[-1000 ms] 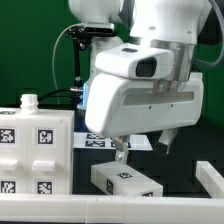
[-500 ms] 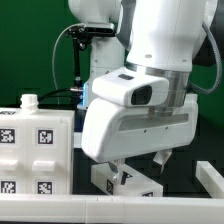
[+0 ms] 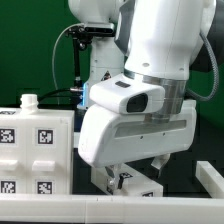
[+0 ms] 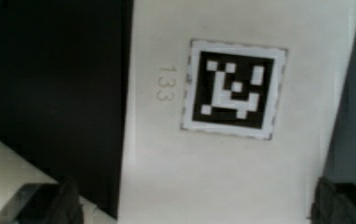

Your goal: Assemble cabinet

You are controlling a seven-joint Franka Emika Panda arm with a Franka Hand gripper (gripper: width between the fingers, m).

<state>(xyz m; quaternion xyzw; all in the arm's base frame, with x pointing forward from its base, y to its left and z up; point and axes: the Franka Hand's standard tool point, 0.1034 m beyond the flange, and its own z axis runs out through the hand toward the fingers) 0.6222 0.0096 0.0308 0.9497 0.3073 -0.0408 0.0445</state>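
A small white cabinet piece (image 3: pixel 128 184) with marker tags lies flat on the dark table. My gripper (image 3: pixel 136 172) is open and low over it, one finger on each side. In the wrist view the piece (image 4: pixel 210 150) fills the middle, showing a tag and the number 133. The dark fingertips (image 4: pixel 58 206) stand apart at either edge of it, with a gap showing on one side. A large white cabinet box (image 3: pixel 36 150) with several tags stands at the exterior view's left.
Another white piece (image 3: pixel 211 180) lies at the exterior view's right edge. A small white knob (image 3: pixel 29 101) tops the large box. A black stand with cables (image 3: pixel 78 60) rises behind, against a green backdrop.
The gripper has come down over the small piece, so its fingers now straddle it. The piece has not moved.
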